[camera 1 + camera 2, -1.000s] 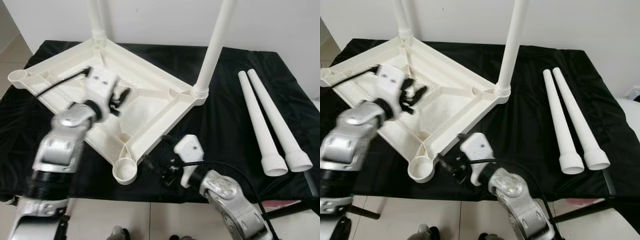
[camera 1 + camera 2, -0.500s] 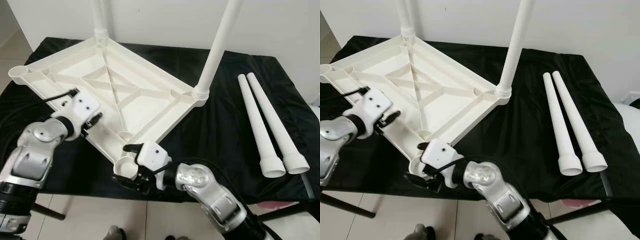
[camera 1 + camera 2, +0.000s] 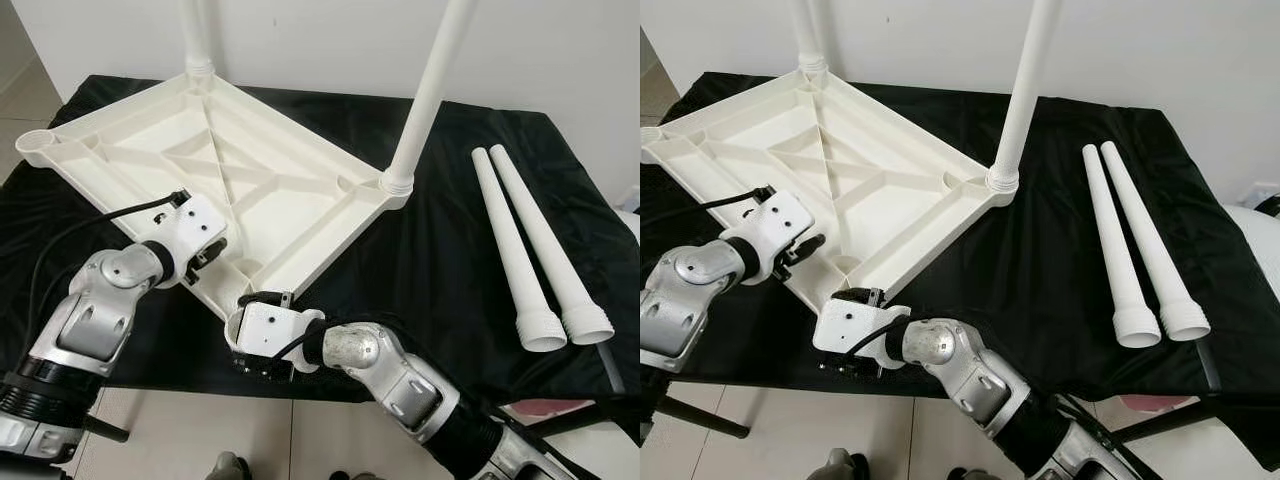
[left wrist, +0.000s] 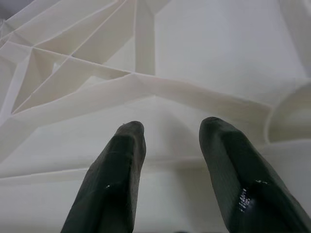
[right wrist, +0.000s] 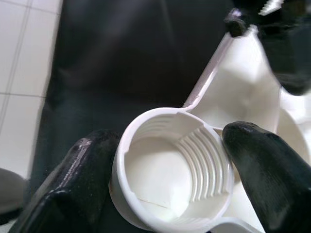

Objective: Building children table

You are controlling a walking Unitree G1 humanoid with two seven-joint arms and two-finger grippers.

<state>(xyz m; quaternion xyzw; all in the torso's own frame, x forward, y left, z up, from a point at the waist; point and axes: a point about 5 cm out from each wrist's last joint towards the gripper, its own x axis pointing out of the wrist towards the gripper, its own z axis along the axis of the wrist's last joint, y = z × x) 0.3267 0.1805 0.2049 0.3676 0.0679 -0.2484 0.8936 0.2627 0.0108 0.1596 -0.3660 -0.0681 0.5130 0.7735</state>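
Right gripper [image 5: 170, 167]: grasping tabletop's [image 3: 250, 170] near corner socket [image 5: 170, 170].
Left gripper [image 4: 167, 141]: released, fingers open above tabletop's ribbed underside.

A black cloth [image 3: 440, 260] is covering the table and hanging over its near edge above a pale tiled floor [image 3: 190, 440]. Lying on the cloth is an upturned white plastic tabletop [image 3: 290, 200], ribbed underside facing up, with two white legs [image 3: 432, 90] standing upright in its far corner sockets. To the right of the tabletop, well apart from it, two loose white legs [image 3: 520, 250] are lying side by side, touching, threaded ends toward the near edge.
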